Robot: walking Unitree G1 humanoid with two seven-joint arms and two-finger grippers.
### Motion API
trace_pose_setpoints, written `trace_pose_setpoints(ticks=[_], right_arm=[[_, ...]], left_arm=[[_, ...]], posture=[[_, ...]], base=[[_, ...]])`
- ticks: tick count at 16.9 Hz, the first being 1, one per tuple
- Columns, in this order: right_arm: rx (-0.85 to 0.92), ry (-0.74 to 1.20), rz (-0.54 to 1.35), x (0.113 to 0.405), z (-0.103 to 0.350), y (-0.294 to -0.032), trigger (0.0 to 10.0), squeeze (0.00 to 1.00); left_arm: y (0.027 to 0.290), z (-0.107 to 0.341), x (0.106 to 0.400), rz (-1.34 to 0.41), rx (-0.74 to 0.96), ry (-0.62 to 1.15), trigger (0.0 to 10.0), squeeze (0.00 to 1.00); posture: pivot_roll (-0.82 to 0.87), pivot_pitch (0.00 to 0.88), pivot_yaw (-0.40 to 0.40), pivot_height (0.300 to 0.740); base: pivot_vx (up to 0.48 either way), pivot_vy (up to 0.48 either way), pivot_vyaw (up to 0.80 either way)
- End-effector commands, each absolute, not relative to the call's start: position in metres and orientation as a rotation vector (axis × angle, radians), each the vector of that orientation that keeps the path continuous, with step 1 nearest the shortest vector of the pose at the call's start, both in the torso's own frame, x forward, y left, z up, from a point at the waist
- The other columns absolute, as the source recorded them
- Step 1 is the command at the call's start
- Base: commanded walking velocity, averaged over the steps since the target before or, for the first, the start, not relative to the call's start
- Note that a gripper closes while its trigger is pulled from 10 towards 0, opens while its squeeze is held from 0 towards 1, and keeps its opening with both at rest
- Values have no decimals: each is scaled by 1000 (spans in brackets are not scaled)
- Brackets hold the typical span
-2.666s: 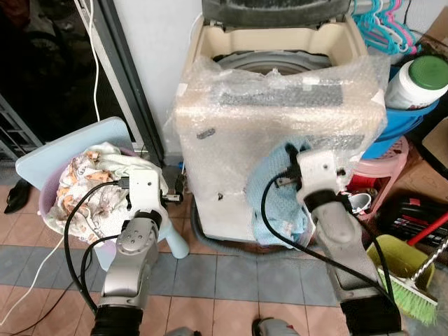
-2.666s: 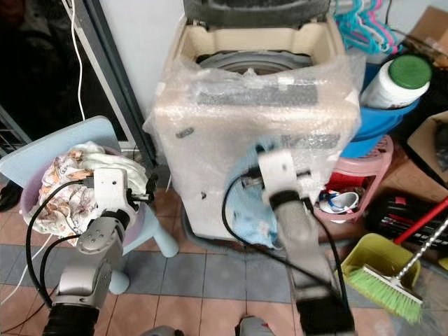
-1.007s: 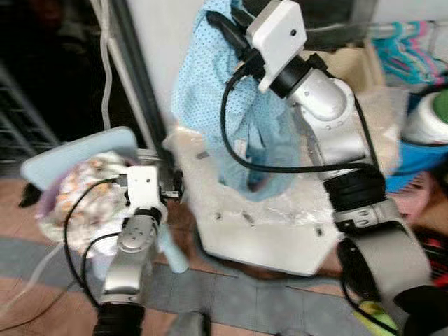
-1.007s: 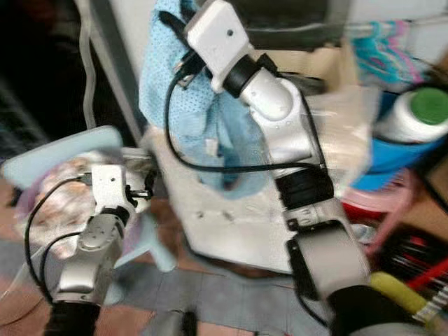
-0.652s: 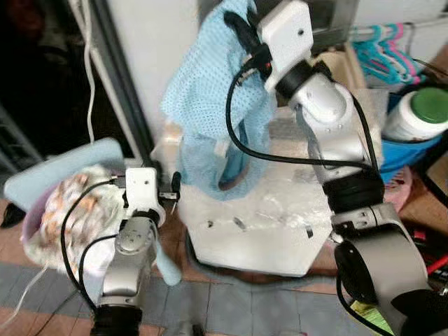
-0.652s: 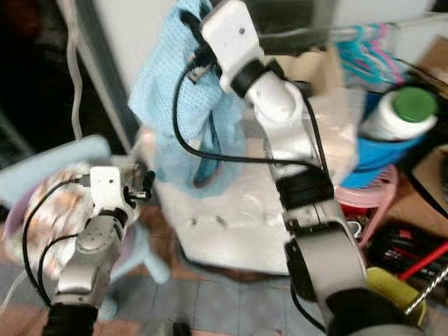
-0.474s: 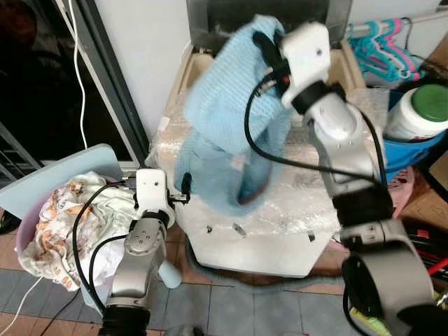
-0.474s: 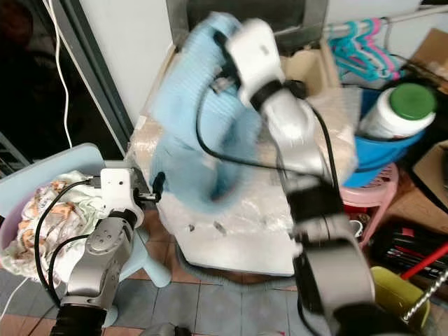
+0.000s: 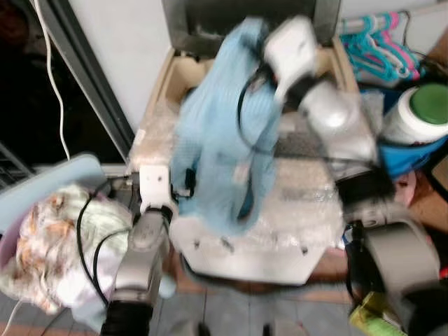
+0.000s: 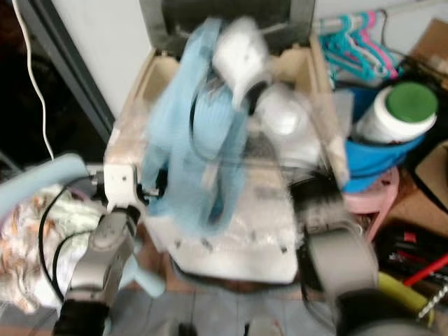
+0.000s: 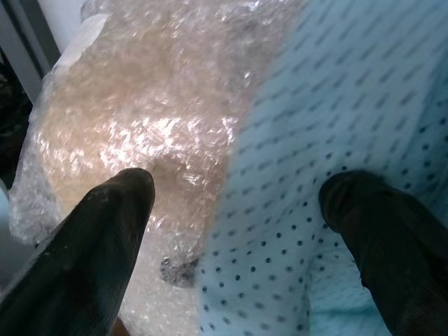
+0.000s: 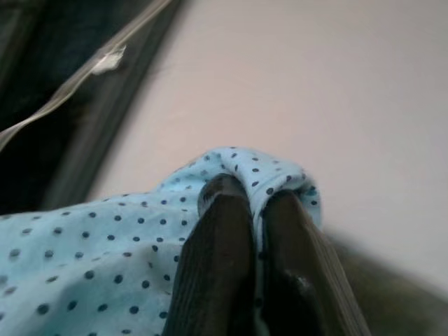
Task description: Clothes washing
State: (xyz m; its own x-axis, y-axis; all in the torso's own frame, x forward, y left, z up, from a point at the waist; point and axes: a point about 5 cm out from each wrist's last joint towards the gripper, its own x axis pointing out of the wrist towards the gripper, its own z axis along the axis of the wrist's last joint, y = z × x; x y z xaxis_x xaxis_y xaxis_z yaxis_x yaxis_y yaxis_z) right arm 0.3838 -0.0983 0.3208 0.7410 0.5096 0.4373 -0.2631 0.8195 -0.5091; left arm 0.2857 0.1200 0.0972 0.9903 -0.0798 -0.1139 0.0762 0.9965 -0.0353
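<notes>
A light blue garment with small dark dots (image 9: 220,150) was held up over the beige top-loading washing machine wrapped in bubble wrap (image 9: 294,210). It was pinched at its upper fold between the two black fingers of the right gripper (image 12: 252,210), which were pressed close together on the cloth, as seen in the right wrist view. The cloth hung down across the machine's open top and front; both eye views were blurred. The left gripper (image 11: 238,210) was held low beside the machine's front left corner, its fingers (image 11: 105,231) spread wide, with the hanging garment near it. A heap of patterned laundry (image 9: 49,245) lay to the left. A white jar with a green lid (image 9: 420,112) stood in a blue tub on the right.
</notes>
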Motion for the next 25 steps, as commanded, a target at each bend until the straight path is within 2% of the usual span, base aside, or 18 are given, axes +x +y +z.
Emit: trace_pose_setpoints(ticks=[1, 3, 5, 6, 8, 10, 11, 12, 13, 17, 18, 21, 23, 24, 25], right_arm=[[-354, -833, 280, 375, 387, -113, 10000, 0], [-362, -988, 171, 363, 428, -129, 10000, 0], [-396, -1031, 132, 359, 439, -134, 10000, 0], [-387, -871, 222, 376, 397, -124, 10000, 0], [-414, -663, 318, 391, 335, -110, 10000, 0], [-443, -432, 426, 393, 275, -98, 10000, 0], [-477, -379, 461, 390, 256, -95, 10000, 0], [-514, -235, 522, 380, 214, -93, 10000, 345], [-469, -160, 534, 370, 193, -96, 10000, 1000], [-473, -138, 535, 359, 182, -105, 10000, 1000], [-496, -162, 560, 355, 186, -110, 10000, 1000], [-413, -282, 624, 340, 212, -129, 10000, 1000], [-338, -253, 781, 329, 216, -131, 10000, 1000], [-337, -219, 876, 322, 212, -129, 10000, 953], [-350, -177, 943, 317, 207, -126, 10000, 953]], left_arm=[[134, 95, 287, -26, -9, 125, 10000, 0], [136, 96, 288, -15, -4, 126, 10000, 0], [138, 96, 288, -2, -2, 121, 10000, 0], [136, 95, 288, -3, -4, 121, 10000, 0], [135, 96, 288, -4, -3, 117, 10000, 0], [136, 96, 288, 0, 0, 118, 10000, 0], [136, 96, 288, 1, 1, 118, 10000, 0], [137, 96, 288, 2, 3, 120, 10000, 0], [137, 96, 288, -2, 4, 118, 10000, 0], [132, 102, 287, -63, -46, 78, 10000, 0], [131, 104, 286, -87, -33, 69, 10000, 0], [137, 102, 284, -77, -14, 77, 10000, 0], [137, 101, 283, -79, -12, 77, 10000, 0], [136, 101, 283, -84, -11, 76, 10000, 0], [136, 102, 284, -88, -10, 76, 10000, 0]], posture=[[-101, 0, 91, 740], [-97, 0, 85, 740], [-102, 0, 82, 740], [-102, 0, 81, 740], [-96, 0, 82, 740], [-95, 0, 85, 740], [-97, 0, 89, 740], [-100, 0, 91, 740], [-104, 0, 94, 740], [-103, 0, 98, 740], [-99, 0, 98, 740], [-95, 0, 96, 740], [-97, 0, 99, 740], [-98, 0, 101, 740], [-99, 0, 104, 740]], base=[[0, 0, 0], [0, 0, 0], [0, 0, 0], [0, 0, 0], [0, 0, 0], [0, 0, 0], [0, 0, 0], [0, 0, 0], [0, 0, 0], [0, 0, 0], [0, 0, 0], [0, 0, 0], [0, 0, 0], [0, 0, 0], [0, 0, 0]])
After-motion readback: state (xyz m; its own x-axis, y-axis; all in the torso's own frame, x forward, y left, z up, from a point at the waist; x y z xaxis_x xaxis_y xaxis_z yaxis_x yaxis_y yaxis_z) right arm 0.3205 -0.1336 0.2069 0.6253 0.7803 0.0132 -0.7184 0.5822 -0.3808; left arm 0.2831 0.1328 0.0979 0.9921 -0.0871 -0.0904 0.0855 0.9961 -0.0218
